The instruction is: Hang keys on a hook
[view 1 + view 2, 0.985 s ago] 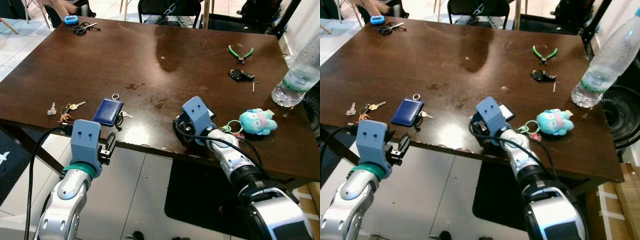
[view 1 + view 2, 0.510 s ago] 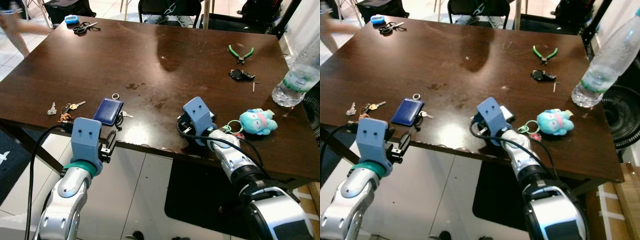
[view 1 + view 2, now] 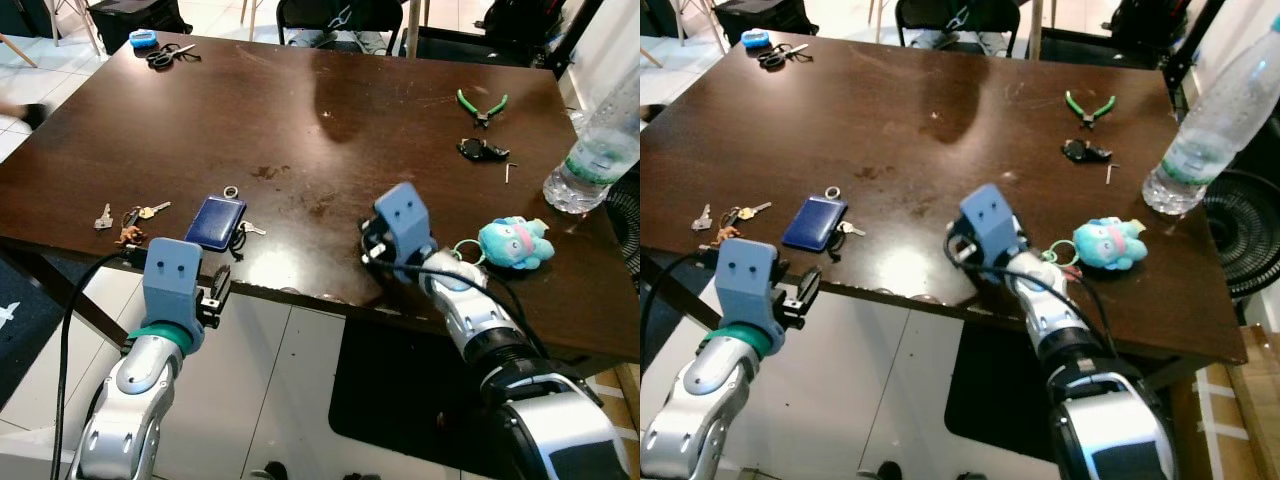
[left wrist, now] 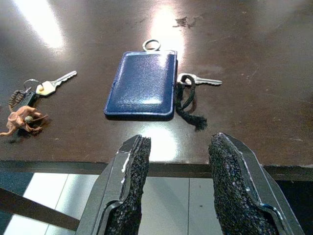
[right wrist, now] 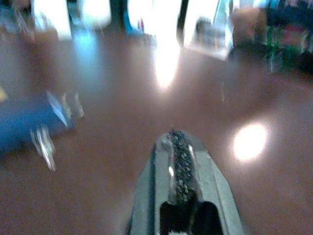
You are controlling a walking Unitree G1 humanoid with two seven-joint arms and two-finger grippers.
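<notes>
Left gripper [image 4: 178,183] hovers just off the near edge of the table [image 3: 300,110], fingers [image 4: 134,176] spread apart with nothing between them. Straight ahead of it lies the blue card holder [image 4: 143,90], flat on the wood near the edge, a metal ring at its far end. Touching its side is a silver key [image 4: 198,80] with a frayed black cord [image 4: 188,105] trailing toward the table edge. Further off to the left, near the same edge, sits a second bunch of keys [image 3: 135,215] with a small orange charm [image 4: 22,120], and one loose key [image 3: 103,218] beyond that.

Right gripper [image 5: 178,164] is over the table, low above the wood near the front edge, right of the card holder. Its wrist view is badly blurred; the two fingers look pressed together, nothing seen between them. From the head, its blue housing [image 3: 403,220] hides the fingertips.

Just right of that arm lies a teal plush toy [image 3: 515,243] with a green ring [image 3: 463,250] beside it. Farther back on the right: a water bottle [image 3: 595,155], green pliers [image 3: 482,105], a small black object [image 3: 482,150]. At the far left corner, scissors [image 3: 168,55] and a blue item [image 3: 142,39]. No hook that I can make out.
</notes>
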